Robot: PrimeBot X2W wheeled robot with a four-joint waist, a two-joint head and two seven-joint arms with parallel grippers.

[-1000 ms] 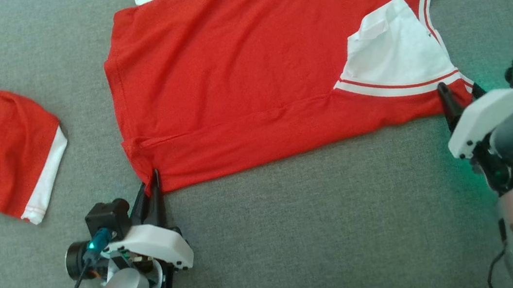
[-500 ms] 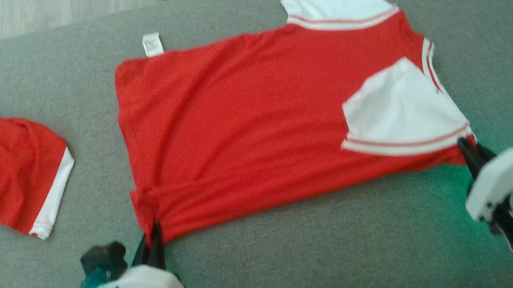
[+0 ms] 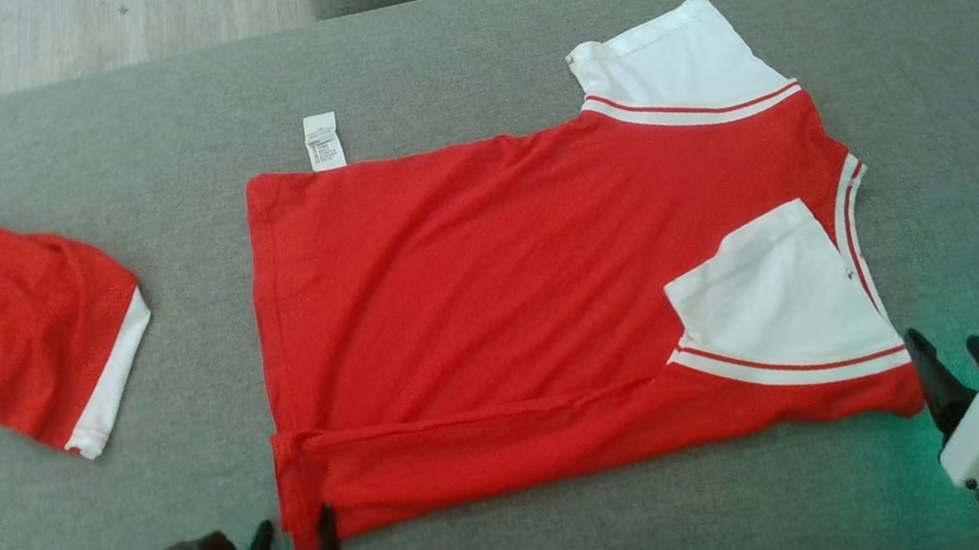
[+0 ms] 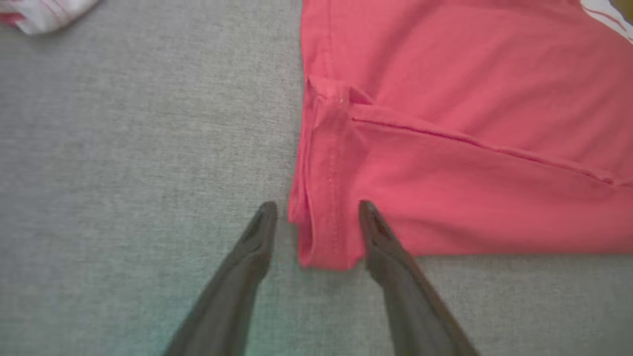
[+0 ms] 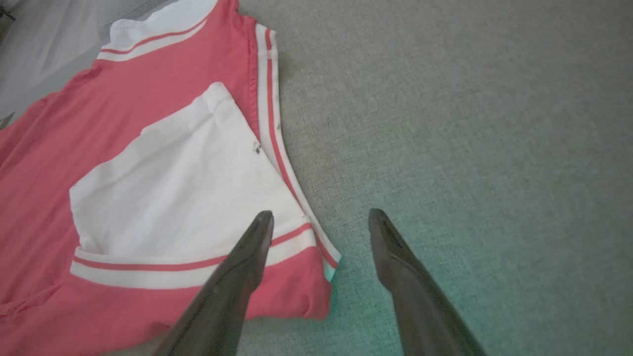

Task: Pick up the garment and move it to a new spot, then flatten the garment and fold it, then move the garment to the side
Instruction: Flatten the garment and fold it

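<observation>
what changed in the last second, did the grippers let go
Both let go. The left gripper, shut on the near hem corner of the red shirt a second ago, now stands open astride it; the right gripper has opened at the near shoulder corner. The head view shifted because the camera moved. The shirt stays flat on the grey cushion, near sleeve folded in; the other red garment stays at its left.

No writing can be read anywhere. A small white label (image 3: 322,141) sticks out from the far edge of the red garment (image 3: 501,292), well ahead of the left tool (image 3: 295,520) and slightly to its right. Its lines of dark print are too small and blurred to make out.
</observation>
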